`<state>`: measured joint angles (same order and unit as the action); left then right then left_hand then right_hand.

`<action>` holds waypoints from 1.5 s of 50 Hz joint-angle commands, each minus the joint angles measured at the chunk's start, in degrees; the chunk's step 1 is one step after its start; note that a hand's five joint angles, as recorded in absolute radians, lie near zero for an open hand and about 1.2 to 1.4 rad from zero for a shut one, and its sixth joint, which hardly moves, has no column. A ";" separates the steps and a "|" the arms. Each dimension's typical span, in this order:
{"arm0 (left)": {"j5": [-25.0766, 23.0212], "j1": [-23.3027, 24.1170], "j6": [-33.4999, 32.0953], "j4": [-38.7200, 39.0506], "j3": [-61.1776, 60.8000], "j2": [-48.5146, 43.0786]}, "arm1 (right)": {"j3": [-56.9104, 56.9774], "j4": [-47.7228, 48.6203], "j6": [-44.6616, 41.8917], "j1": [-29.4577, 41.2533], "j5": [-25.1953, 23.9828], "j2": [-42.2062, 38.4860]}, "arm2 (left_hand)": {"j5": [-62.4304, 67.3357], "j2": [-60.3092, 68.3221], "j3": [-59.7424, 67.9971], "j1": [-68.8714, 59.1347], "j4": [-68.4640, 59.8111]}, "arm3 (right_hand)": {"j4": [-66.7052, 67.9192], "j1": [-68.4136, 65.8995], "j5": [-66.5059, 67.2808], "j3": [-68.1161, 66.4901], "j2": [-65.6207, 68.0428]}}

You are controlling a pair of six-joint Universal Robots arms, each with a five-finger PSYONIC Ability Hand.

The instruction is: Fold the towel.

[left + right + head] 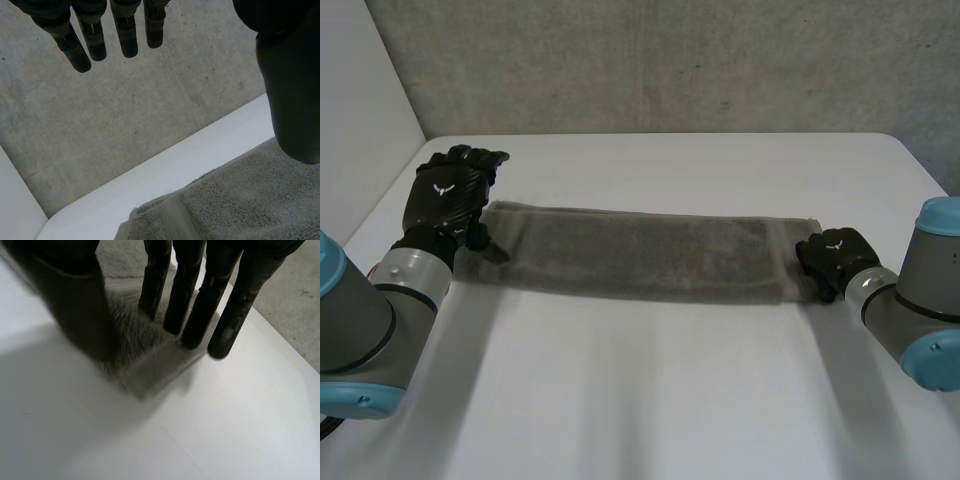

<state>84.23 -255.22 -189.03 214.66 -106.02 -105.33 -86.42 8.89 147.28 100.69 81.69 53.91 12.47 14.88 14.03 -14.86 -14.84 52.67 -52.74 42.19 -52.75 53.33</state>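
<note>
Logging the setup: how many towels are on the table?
1. The grey towel lies as a long strip across the white table, one end by the left hand, the other at the right hand. No second seen.

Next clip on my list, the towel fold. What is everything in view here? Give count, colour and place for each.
towel: one, grey, lying as a long strip across the table, between the two hands.
table: one, white, under the towel.
wall: one, grey concrete, behind the table.
side panel: one, white, along the table's left side.
left arm: one, grey with light-blue cap, at the left.
right arm: one, grey with light-blue cap, at the right.
left robot hand: one, black, open, at the towel's left end.
right robot hand: one, black, partly closed, bent fingers down on the towel's right end.
</note>
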 commanded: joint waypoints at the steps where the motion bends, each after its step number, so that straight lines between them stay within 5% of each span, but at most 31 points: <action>1: -0.03 -0.10 0.33 0.58 -0.77 -0.05 | 3.28 -0.02 -0.07 -1.73 1.46 -2.06 | -12.26 -4.67 -3.82 4.64 4.63 | 27.33 -27.26 27.81 -27.25 26.67; 9: -0.03 0.07 0.33 1.11 -1.56 0.21 | 3.28 0.51 -1.56 -7.70 4.36 5.33 | -12.26 -4.67 -3.82 4.64 4.63 | 27.33 -27.26 27.81 -27.25 26.67; 20: 0.06 0.25 0.33 1.11 -1.56 0.30 | 9.70 2.18 -22.48 -11.22 9.19 4.89 | -12.26 -4.67 -3.82 4.64 4.63 | 27.33 -27.26 27.81 -27.25 26.67; 33: 0.06 0.33 0.33 1.19 -1.29 0.39 | 24.44 10.97 -22.04 27.06 2.79 -6.34 | -12.26 -4.67 -3.82 4.64 4.63 | 27.33 -27.26 27.81 -27.25 26.67; 41: 0.06 0.25 0.24 1.19 -1.21 0.12 | 31.57 9.66 -15.90 36.24 -3.19 -16.81 | -12.26 -4.67 -3.82 4.64 4.63 | 27.33 -27.26 27.81 -27.25 26.67; 46: -0.03 0.16 0.24 1.11 -1.21 -0.05 | 34.47 5.98 -13.43 36.33 -3.90 -18.93 | -12.26 -4.67 -3.82 4.64 4.63 | 27.33 -27.26 27.81 -27.25 26.67; 47: -0.03 0.16 0.24 1.11 -1.29 -0.05 | 35.18 4.31 -12.90 36.24 -3.64 -19.11 | -12.26 -4.67 -3.82 4.64 4.63 | 6.57 -6.50 7.05 -6.49 5.92; 48: -0.03 0.16 0.24 1.11 -1.29 -0.05 | 35.18 4.29 -12.90 36.24 -3.64 -19.11 | -12.26 -4.67 -3.82 4.64 4.63 | 6.36 -6.29 6.84 -6.28 5.71; 49: -0.03 0.16 0.16 1.19 -1.21 -0.14 | 35.62 2.72 -12.55 36.15 -3.29 -19.28 | -12.26 -4.67 -3.82 4.64 4.63 | -32.27 32.34 -31.79 32.35 -32.93; 51: -0.03 0.16 0.16 1.19 -1.21 -0.14 | 35.71 1.14 -11.94 35.72 -3.11 -18.85 | -12.26 -4.67 -3.82 4.64 4.63 | -42.67 42.74 -42.19 42.75 -43.33; 63: 0.06 1.12 0.07 1.11 -0.77 -0.40 | 23.62 -8.02 5.98 24.66 -4.08 0.55 | -12.26 -4.67 -3.82 4.64 4.63 | -42.67 42.74 -42.19 42.75 -43.33; 75: -0.03 2.09 0.07 1.11 -0.94 -0.49 | 4.07 -7.75 0.64 15.76 -2.50 5.33 | -12.26 -4.67 -3.82 4.64 4.63 | -30.65 30.71 -30.16 30.72 -31.30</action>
<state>84.29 -253.47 -188.94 215.77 -106.92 -105.71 -74.64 0.23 152.53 119.82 78.57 59.99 12.45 14.88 14.03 -14.80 -14.84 15.39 -14.61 4.58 -14.87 14.90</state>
